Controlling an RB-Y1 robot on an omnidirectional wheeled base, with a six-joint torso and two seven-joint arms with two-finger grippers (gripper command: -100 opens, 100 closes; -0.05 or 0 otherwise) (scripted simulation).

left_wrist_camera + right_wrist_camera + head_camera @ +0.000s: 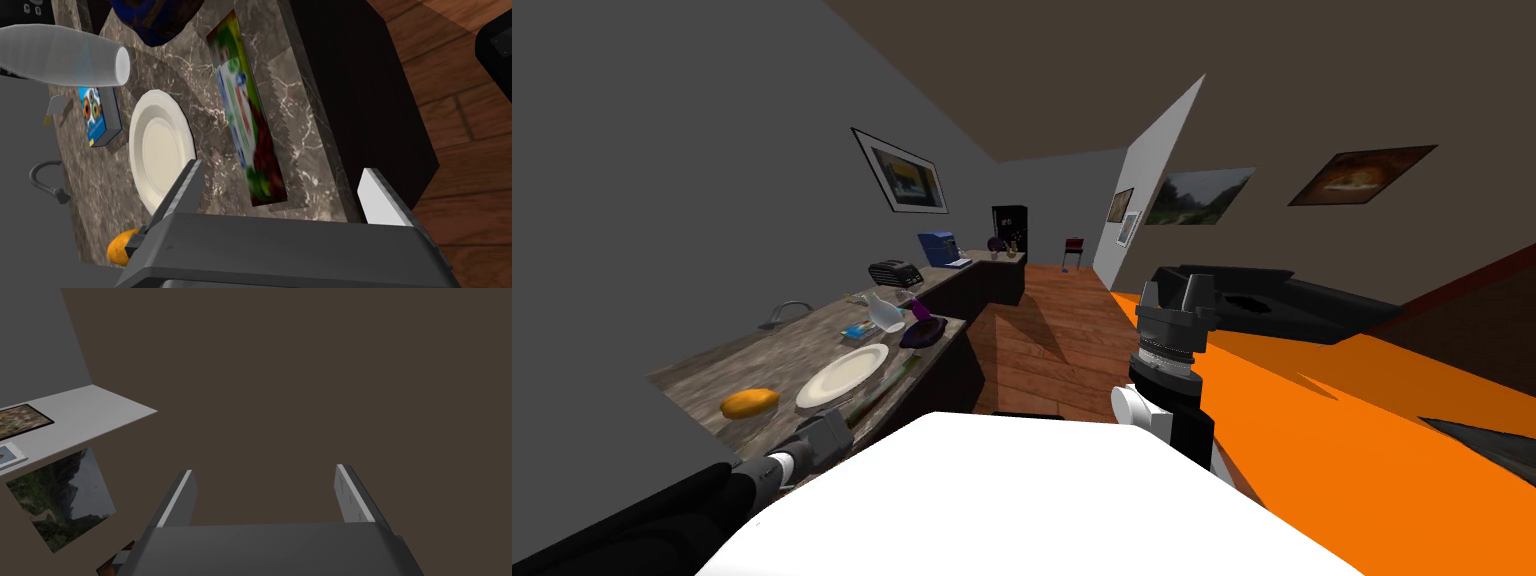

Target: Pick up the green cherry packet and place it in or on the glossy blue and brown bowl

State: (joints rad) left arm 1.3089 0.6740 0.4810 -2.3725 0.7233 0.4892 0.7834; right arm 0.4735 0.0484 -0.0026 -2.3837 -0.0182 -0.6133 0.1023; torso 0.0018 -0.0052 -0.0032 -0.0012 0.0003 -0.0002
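Observation:
The green cherry packet (245,110) lies flat along the marble counter's front edge, long and narrow, with red cherries printed at its near end. My left gripper (282,187) hovers open above that near end, one finger toward the white plate and the other over the counter's edge. In the head view the packet (884,385) is a thin green strip beside the plate. The glossy blue and brown bowl (155,17) stands past the packet's far end; in the head view the bowl (924,332) looks dark. My right gripper (1177,290) is raised over the floor, open (265,493) and empty.
On the counter (305,150) lie a white plate (160,150), a blue box (100,115), a pale tipped bottle (65,55) and an orange fruit (120,247). A faucet (47,180) is by the wall. Dark cabinet fronts drop to a wooden floor (465,125). A toaster (896,271) stands farther along.

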